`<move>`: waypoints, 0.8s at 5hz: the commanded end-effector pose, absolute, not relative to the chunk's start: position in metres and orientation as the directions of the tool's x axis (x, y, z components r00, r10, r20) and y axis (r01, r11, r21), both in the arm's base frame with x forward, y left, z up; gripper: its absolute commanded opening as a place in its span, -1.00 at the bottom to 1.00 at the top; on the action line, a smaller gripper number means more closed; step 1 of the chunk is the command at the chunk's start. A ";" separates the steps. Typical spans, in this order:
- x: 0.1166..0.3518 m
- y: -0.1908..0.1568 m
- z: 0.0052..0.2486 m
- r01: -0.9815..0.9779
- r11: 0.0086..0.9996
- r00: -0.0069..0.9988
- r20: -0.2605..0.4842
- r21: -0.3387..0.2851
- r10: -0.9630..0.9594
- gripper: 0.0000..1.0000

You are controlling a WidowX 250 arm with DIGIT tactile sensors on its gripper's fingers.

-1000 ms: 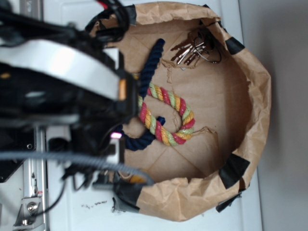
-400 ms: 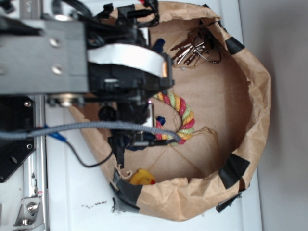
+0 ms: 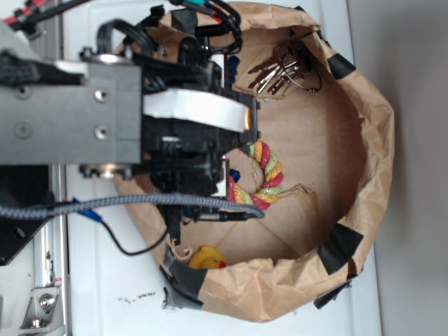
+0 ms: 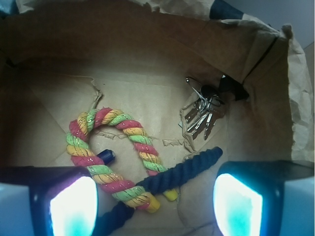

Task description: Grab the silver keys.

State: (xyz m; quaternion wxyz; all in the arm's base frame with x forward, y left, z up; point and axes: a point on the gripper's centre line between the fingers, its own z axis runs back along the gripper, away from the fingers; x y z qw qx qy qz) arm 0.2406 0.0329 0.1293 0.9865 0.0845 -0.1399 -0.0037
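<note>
The silver keys (image 3: pixel 280 73) lie on the floor of the brown paper bag, near its top right wall, a small shiny bunch on thin wire rings. The wrist view shows the silver keys (image 4: pixel 204 115) ahead and to the right, beyond the navy rope's tip. My gripper (image 4: pixel 155 206) is open, with its two lit fingertips wide apart above the crossing ropes and nothing between them. From outside, the arm (image 3: pixel 189 133) covers the bag's left half and hides the fingers; the keys sit clear of it to the upper right.
A multicoloured twisted rope (image 4: pixel 106 152) loops across the bag floor, and a navy rope (image 4: pixel 192 169) crosses under it. The bag's crumpled rim (image 3: pixel 374 140) carries black tape patches (image 3: pixel 339 245). A yellow toy (image 3: pixel 205 257) lies at the bottom edge.
The arm has swung over the bag and shifted right, covering the navy rope and more of the coloured rope. The keys have not moved.
</note>
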 end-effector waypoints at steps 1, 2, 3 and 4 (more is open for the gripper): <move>0.244 0.034 0.138 -0.017 0.985 0.953 0.301 0.172 -0.036 1.00; 0.254 0.037 0.117 0.085 0.971 0.940 0.306 0.223 -0.153 1.00; 0.258 0.042 0.106 0.169 0.962 0.924 0.305 0.216 -0.231 1.00; 0.266 0.048 0.093 0.196 0.951 0.932 0.258 0.237 -0.256 1.00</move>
